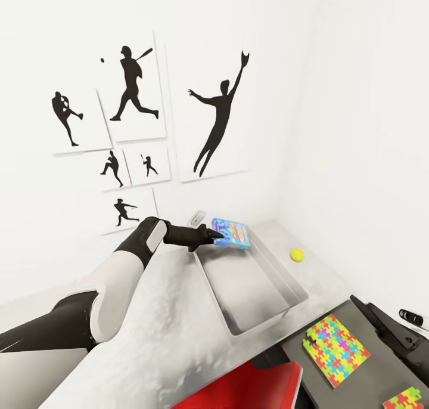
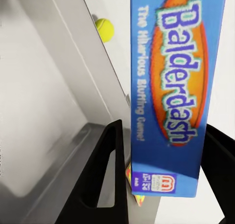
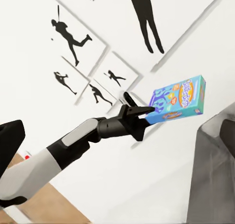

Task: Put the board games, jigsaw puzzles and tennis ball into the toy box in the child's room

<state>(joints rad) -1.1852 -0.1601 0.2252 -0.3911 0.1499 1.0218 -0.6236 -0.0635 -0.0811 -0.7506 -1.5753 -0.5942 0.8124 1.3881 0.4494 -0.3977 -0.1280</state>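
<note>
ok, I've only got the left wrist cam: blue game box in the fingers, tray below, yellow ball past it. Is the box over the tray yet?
Observer: Head view has the blue game box in the left gripper, above the far end of the tray.
Operator: Anything in the tray?
Observer: None that I can see; its floor looks bare.
Operator: What's left outside?
Observer: The tennis ball on the desk beside the tray, plus two jigsaw puzzles on the darker section nearer the robot.
</note>
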